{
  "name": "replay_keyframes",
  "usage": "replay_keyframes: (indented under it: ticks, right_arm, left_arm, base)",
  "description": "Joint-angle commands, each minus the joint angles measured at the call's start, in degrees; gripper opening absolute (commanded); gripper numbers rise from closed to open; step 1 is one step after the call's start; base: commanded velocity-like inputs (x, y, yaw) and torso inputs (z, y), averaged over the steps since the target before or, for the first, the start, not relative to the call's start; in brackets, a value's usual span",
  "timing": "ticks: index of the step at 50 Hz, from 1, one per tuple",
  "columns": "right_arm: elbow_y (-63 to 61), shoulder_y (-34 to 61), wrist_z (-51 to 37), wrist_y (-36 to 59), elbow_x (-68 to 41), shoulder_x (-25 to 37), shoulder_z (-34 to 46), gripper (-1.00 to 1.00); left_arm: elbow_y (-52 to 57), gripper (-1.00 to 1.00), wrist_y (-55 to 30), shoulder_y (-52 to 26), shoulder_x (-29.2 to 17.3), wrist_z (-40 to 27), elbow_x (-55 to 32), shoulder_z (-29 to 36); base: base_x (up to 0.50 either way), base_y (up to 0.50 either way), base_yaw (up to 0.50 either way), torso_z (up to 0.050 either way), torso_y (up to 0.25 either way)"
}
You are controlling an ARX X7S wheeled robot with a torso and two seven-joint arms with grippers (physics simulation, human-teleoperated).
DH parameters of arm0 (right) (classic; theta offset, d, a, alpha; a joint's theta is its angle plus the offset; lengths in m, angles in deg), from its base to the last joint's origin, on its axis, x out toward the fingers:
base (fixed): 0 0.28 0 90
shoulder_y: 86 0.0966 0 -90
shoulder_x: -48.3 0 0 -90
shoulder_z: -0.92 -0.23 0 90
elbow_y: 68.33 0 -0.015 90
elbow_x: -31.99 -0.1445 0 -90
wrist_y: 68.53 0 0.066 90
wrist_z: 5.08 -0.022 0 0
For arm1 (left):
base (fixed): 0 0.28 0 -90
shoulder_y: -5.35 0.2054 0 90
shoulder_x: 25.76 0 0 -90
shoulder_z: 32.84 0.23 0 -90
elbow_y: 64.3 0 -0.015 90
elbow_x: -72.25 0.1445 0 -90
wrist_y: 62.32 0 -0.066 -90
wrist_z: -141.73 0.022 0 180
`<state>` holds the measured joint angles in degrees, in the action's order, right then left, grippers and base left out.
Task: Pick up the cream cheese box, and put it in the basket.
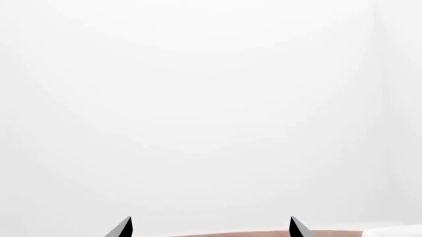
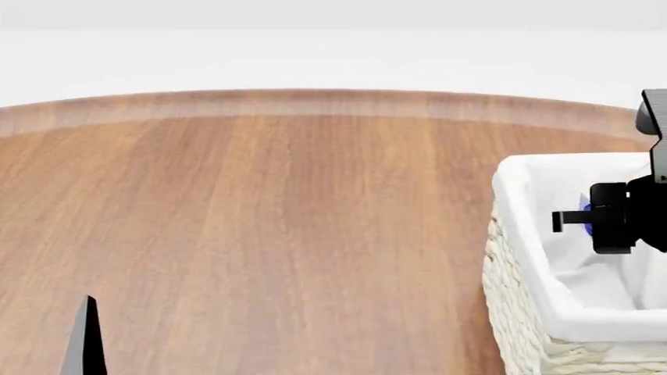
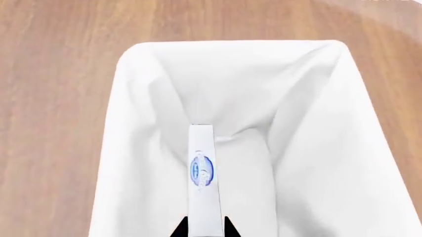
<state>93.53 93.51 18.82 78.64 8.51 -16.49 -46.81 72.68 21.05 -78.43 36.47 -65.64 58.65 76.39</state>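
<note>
Fingertips of the left gripper [image 1: 210, 228] show as two black points well apart with nothing between them, so this gripper is released; in the head view only one dark tip shows, at about 7 o'clock, low over the wooden table [image 2: 261, 234], and this arm has no part in the step now

Going to the right, the basket [image 2: 521, 258] stands at about 4 o'clock of the head view, its white cloth liner [image 3: 145, 98] folded over the woven wall. The right gripper [image 3: 203, 228] hangs above the opening of the basket and it is clenched on the cream cheese box [image 3: 202, 177]. The box is held on its thin edge, with the small blue mark turned to the wrist camera, and it points down to the middle of the liner, away from the rim on all sides as far as I can see

I judge the step in hand is the release into the basket, near the end of the task. To do it well, keep the box over the centre, bring it lower so that it does not fall far, and then open the jaws slowly. Because the box stands on its edge, it will probably tip flat when it lands; this is fine if it is inside. After this, lift the arm straight up so that the fingers do not catch the cloth
</note>
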Motion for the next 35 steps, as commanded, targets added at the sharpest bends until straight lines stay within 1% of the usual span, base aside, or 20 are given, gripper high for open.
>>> replay_keyframes:
  ticks: [1, 18, 19, 35]
  right_arm:
    - [2.78, -1.15, 0.94, -2.71, 1.23, -0.86, -1.09, -1.00]
    - [2.93, -2.86, 1.39, -4.25, 4.28, -1.12, -3.63, -1.00]
    - [2.93, -2.88, 1.40, -4.55, 4.49, -1.13, -3.87, 1.00]
    - [2.82, -3.00, 1.98, -4.54, 7.80, -1.34, -6.28, 1.00]
  left_arm:
    - [-0.14, 1.00, 0.12, -0.06, -0.08, -0.11, -0.11, 0.11]
    - [-0.35, 1.00, 0.05, -0.23, -0.16, -0.26, -0.01, 0.52]
    - [-0.47, 1.00, 0.13, -0.25, -0.17, -0.20, 0.04, 0.59]
    - [-0.90, 1.00, 0.45, -0.36, -0.17, -0.26, -0.21, 0.80]
  base:
    - [0.00, 0.00, 0.00, 0.000, 0.000]
    - [0.00, 0.00, 0.00, 0.001, 0.001]
    - [0.00, 0.00, 0.00, 0.000, 0.000]
    - [0.00, 0.00, 0.00, 0.000, 0.000]
